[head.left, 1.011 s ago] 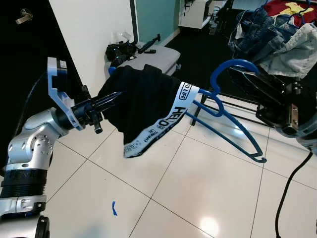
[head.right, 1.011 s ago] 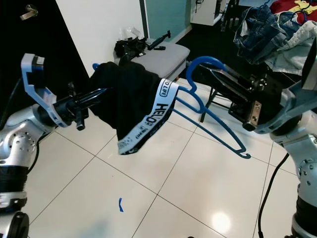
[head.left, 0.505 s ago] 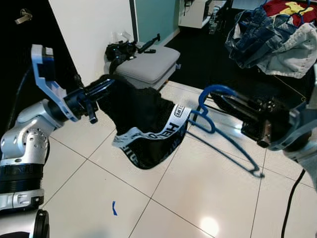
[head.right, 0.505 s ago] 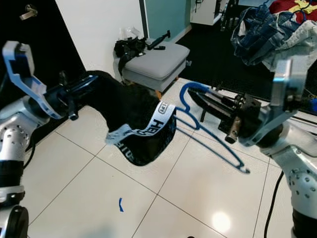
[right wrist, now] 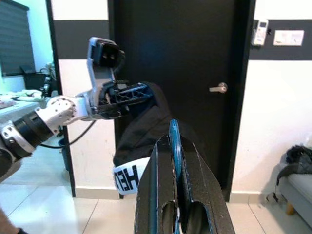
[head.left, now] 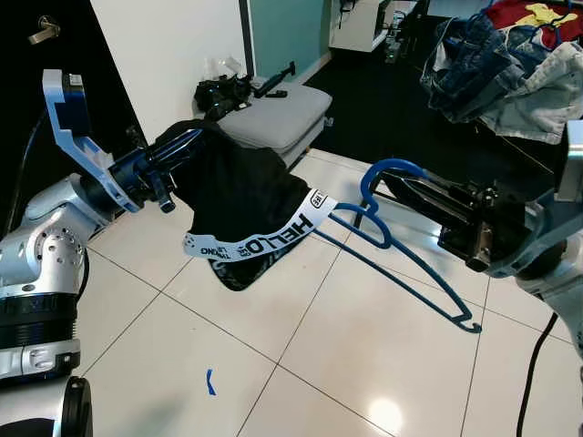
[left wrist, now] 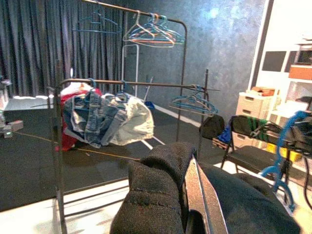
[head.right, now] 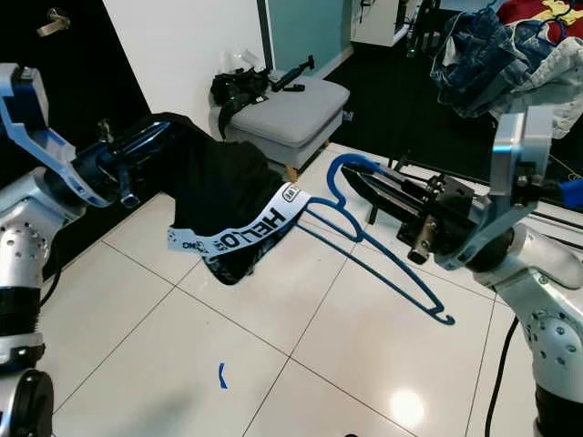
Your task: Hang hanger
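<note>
Garment fitting is the step in hand: right end effector [head.right: 364, 185] clamped on the blue plastic hanger [head.left: 401, 241] mid-air, left end effector [head.left: 182, 146] pinching the black white-banded garment [head.left: 241, 196] draped over it; next, carry to the metal clothes rack [left wrist: 126, 84].

Open tiled floor [head.left: 301, 346] below & ahead; grey stool [head.left: 273, 116], clothes rack [head.left: 496, 64] block beyond.

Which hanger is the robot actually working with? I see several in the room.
Look at the white tiled floor in front of the grey stool. Above it the right hand is shut on a blue hanger, while the left hand holds up a black garment. Unlike the hangers on the clothes rack, this one carries that garment with its white lettered band.
</note>
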{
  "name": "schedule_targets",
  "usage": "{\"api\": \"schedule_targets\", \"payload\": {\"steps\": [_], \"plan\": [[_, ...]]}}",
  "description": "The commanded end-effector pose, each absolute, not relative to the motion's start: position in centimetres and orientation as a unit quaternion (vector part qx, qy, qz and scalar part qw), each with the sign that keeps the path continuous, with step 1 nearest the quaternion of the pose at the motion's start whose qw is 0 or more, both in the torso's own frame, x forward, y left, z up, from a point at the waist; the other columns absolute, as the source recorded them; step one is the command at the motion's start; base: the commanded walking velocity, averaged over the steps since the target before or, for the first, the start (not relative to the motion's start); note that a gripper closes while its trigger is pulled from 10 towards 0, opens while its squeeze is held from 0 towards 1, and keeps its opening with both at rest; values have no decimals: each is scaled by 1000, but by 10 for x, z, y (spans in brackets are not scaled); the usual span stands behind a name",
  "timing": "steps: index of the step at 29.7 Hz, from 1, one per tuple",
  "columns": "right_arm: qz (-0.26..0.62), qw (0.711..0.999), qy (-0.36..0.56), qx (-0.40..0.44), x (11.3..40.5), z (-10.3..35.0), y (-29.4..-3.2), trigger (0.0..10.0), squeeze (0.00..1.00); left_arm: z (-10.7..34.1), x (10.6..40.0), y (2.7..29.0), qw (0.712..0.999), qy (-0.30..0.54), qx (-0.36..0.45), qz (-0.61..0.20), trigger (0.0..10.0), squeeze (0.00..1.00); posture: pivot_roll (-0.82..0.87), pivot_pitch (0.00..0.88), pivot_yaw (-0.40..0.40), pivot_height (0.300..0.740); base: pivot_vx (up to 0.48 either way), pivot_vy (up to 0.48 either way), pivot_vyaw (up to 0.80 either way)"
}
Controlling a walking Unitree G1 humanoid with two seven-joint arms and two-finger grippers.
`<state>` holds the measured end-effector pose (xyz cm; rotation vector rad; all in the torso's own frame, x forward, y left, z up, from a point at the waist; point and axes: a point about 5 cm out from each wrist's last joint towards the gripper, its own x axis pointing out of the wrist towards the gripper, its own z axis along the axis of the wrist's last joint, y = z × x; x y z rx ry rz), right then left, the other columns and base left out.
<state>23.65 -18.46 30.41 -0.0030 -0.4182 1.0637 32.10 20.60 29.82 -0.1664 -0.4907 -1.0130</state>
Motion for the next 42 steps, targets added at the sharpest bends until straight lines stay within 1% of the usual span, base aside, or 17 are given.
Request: {"api": "schedule_targets", "payload": {"steps": [1, 8, 11, 19, 28, 29, 42], "plan": [[508, 836, -208, -5, 232, 308, -184, 0, 0, 303, 321, 213, 847, -242, -72, -469, 0, 0, 2, 125, 66, 740, 0, 0, 0], [500, 837, -220, -1, 229, 310, -187, 0, 0, 304, 324, 217, 854, -244, -79, -452, 0, 0, -1, 127, 68, 740, 0, 0, 0], [505, 837, -210, 1, 229, 305, -184, 0, 0, 308, 331, 221, 868, -254, -96, -416, 0, 0, 0, 129, 68, 740, 0, 0, 0], [500, 839, -214, 8, 229, 304, -184, 0, 0, 311, 332, 224, 871, -261, -108, -402, 0, 0, 3, 132, 67, 740, 0, 0, 0], [484, 843, -235, 14, 230, 311, -190, 0, 0, 312, 332, 225, 870, -265, -118, -399, 0, 0, 3, 130, 67, 740, 0, 0, 0], [479, 844, -242, 14, 230, 313, -191, 0, 0, 312, 332, 223, 866, -265, -120, -406, 157, 0, 2, 129, 66, 740, 0, 0, 0], [473, 846, -248, 14, 233, 316, -192, 0, 0, 314, 329, 213, 854, -271, -131, -425, 353, 0, 4, 124, 63, 740, 0, 0, 0]]}}
